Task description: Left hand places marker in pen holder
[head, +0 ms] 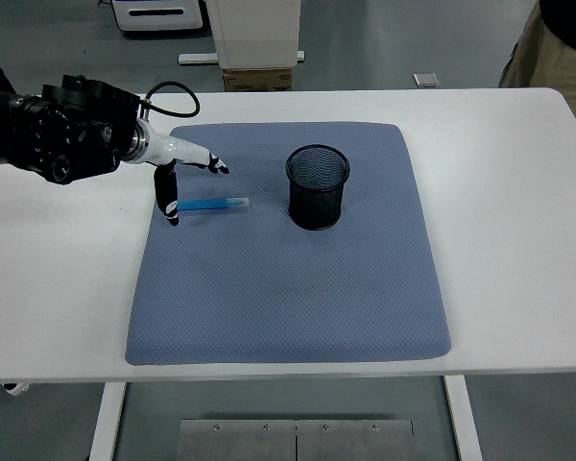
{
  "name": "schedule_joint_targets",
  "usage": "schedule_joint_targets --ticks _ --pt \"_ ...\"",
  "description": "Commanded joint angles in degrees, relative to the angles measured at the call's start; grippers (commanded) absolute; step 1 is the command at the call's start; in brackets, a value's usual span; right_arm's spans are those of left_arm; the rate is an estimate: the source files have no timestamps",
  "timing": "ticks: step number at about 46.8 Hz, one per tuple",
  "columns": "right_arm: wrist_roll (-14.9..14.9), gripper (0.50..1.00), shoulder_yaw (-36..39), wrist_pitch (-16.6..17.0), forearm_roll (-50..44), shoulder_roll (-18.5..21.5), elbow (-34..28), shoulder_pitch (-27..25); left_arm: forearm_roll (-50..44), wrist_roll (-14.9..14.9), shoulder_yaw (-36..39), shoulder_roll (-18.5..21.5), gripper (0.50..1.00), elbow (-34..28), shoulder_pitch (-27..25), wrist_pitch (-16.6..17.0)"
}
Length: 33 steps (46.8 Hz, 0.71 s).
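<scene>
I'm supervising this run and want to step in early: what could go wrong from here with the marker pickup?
1. The marker lies flat on the blue mat, and the left hand is at its left end with fingers spread; a low, thin object could slip or roll away as they close.
2. The pen holder is light-looking mesh standing upright beside the marker's right end; a sweeping move might knock it over.
</scene>
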Motion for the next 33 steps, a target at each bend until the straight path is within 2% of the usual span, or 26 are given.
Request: schedule_joint_targets --ticks 1,19,33 --pt "0.0 1.0 0.1 0.0 0.0 0.0 0.1 0.0 0.0 0.4 0.0 -0.4 1.0 0.0 0.1 0.1" --pt "0.0 1.0 0.0 0.0 0.0 0.0 0.0 0.0 0.1 0.5 -0.4 -1.7 1.0 0.0 1.3 0.0" --pt "0.0 1.0 0.0 0.0 0.0 0.0 0.0 0.0 0.4 0.4 -0.4 -2.3 0.865 0.0 1.3 -0.1"
